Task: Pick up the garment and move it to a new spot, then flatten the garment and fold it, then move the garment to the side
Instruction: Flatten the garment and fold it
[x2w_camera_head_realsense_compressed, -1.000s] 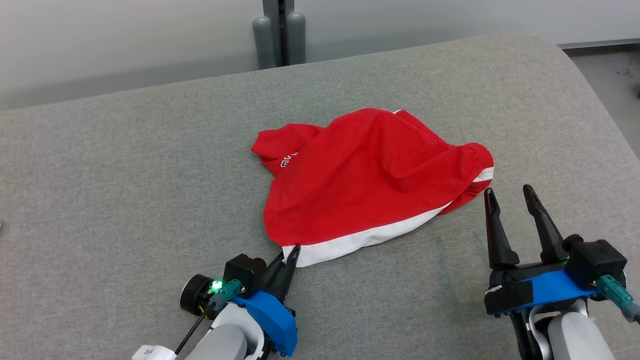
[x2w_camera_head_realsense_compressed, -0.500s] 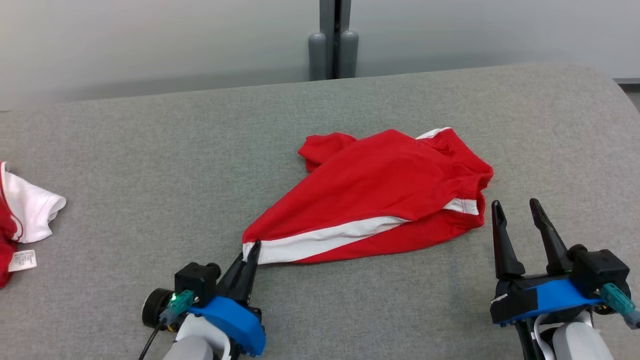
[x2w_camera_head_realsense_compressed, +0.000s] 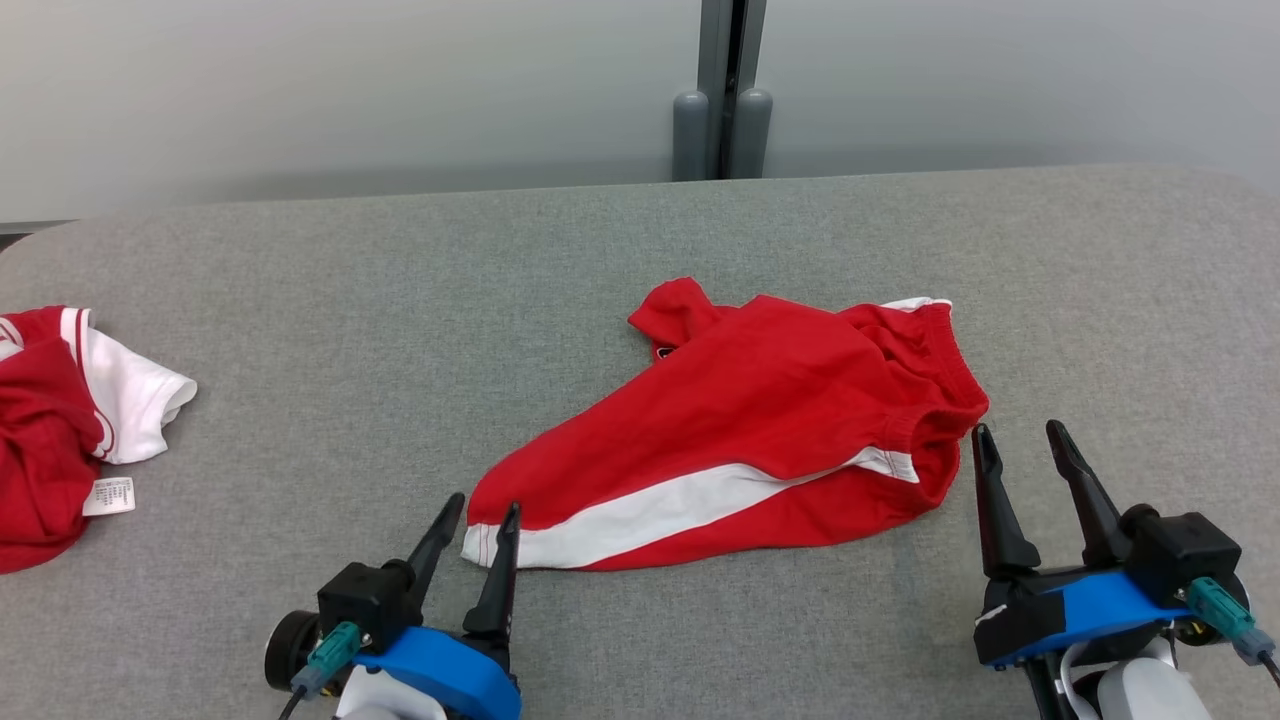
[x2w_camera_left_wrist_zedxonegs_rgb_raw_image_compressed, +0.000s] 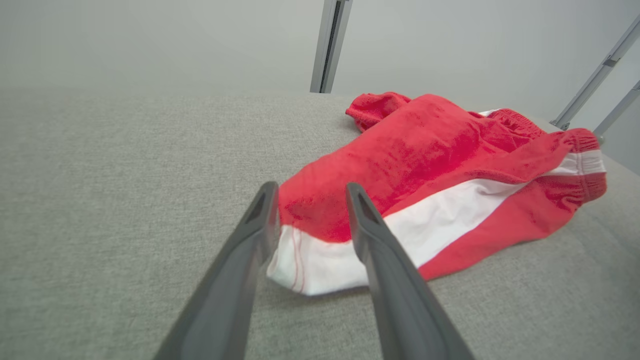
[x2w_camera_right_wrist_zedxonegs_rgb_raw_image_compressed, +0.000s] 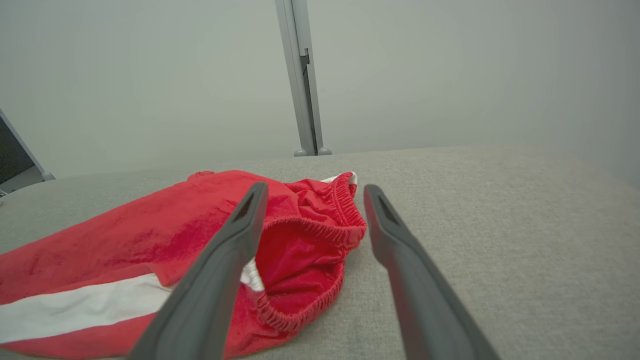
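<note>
From the head view we see the garment (x2w_camera_head_realsense_compressed: 760, 420), red shorts with a white side stripe, lying loosely spread near the middle of the grey padded surface (x2w_camera_head_realsense_compressed: 300, 330). It runs at a slant from its white hem (x2w_camera_head_realsense_compressed: 480, 545) at the near left to its waistband (x2w_camera_head_realsense_compressed: 935, 400) at the right. Our left gripper (x2w_camera_head_realsense_compressed: 482, 512) sits at the lower left with its fingers parted. It grasps nothing, and the hem corner lies just beside its tips. Our right gripper (x2w_camera_head_realsense_compressed: 1018, 432) sits at the lower right with its fingers spread wide and empty, their tips near the waistband end. A second red and white garment (x2w_camera_head_realsense_compressed: 60, 430) lies bunched at the far left edge, well apart from the shorts. A grey post (x2w_camera_head_realsense_compressed: 722, 100) rises behind the surface.

From the left wrist view, the left gripper (x2w_camera_left_wrist_zedxonegs_rgb_raw_image_compressed: 311, 189) has its fingers released, and between them we see the white hem (x2w_camera_left_wrist_zedxonegs_rgb_raw_image_compressed: 305, 265) resting on the surface. We cannot tell whether either finger touches the cloth.

From the right wrist view, the right gripper (x2w_camera_right_wrist_zedxonegs_rgb_raw_image_compressed: 315, 189) is spread open with nothing held. The gathered waistband (x2w_camera_right_wrist_zedxonegs_rgb_raw_image_compressed: 345, 210) lies between its fingers and a little ahead of them, with the opening facing us. The rest of the shorts stretches away to the left.
</note>
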